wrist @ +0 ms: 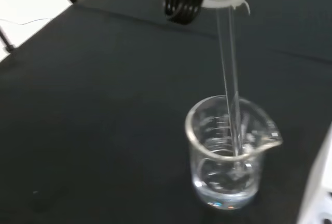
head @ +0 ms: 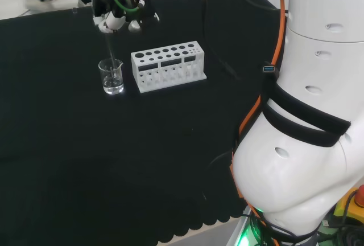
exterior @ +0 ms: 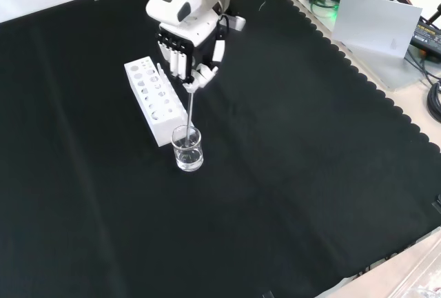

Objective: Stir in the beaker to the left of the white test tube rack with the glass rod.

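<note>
Head view: the beaker (head: 111,76) stands on the black cloth (head: 85,160) just left of the white rack (head: 168,65), near it but apart. The hand (head: 116,15) hangs above the beaker, and the rod (head: 110,45) drops from it as a faint line into the glass.

Front view: the hand (exterior: 187,50) comes in from the top, fingers curled with the rod (exterior: 189,108) pinched at its upper end. The rod runs almost upright down into the beaker (exterior: 187,148), which sits just in front of the rack's (exterior: 151,98) near end.

Wrist view: the rod (wrist: 231,84) passes the rim of the beaker (wrist: 228,151) and its tip sits in a shallow layer of clear liquid near the bottom.

The stirring looks under way. To do it well, I would keep the rod near upright, trace small circles well inside the wall, and hold the tip just off the bottom so that the light beaker neither slides nor tips toward the rack.
</note>
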You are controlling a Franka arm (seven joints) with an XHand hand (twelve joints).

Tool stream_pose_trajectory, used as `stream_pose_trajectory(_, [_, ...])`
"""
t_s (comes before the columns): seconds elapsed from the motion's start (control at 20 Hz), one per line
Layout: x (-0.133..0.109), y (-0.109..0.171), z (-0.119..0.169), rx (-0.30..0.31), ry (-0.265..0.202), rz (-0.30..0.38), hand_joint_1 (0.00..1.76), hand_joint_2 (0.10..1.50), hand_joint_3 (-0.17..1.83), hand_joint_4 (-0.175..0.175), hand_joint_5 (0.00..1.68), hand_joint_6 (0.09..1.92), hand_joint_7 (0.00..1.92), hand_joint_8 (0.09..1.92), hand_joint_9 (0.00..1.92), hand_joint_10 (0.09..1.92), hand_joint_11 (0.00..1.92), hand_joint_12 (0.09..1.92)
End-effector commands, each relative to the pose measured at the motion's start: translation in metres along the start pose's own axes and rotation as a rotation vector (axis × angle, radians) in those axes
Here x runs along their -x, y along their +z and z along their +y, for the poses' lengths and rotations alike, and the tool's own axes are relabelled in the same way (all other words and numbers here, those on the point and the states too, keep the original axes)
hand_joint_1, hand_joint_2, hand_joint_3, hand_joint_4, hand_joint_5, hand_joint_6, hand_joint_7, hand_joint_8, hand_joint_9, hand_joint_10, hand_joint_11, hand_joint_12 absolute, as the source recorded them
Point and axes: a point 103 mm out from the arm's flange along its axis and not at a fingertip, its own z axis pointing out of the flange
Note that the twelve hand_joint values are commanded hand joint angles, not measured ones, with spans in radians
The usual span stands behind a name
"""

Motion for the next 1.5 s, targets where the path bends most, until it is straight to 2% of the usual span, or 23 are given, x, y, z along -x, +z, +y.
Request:
stream_pose_trajectory(0.05, [-0.039,0.006,0.006,-0.02,-0.05,0.034,1.31,0.78,0.53,-0.175,1.18,0.5,1.17,1.1,1.59,0.88,1.59,0.81])
stream_pose_trajectory(0.3, [-0.038,0.008,0.012,-0.024,-0.054,0.039,1.31,0.78,0.53,-0.175,1.18,0.5,1.17,1.1,1.59,0.88,1.59,0.81])
stream_pose_trajectory(0.5, [-0.025,0.01,0.025,-0.023,-0.054,0.042,1.31,0.78,0.53,-0.175,1.18,0.5,1.17,1.1,1.59,0.88,1.59,0.81])
stream_pose_trajectory(0.85, [-0.011,0.007,0.023,-0.008,-0.044,0.038,1.31,0.78,0.53,-0.175,1.18,0.5,1.17,1.1,1.59,0.88,1.59,0.81])
stream_pose_trajectory(1.5, [-0.003,-0.004,0.008,0.032,-0.045,0.049,1.31,0.78,0.52,-0.175,1.18,0.5,1.17,1.1,1.59,0.88,1.59,0.82])
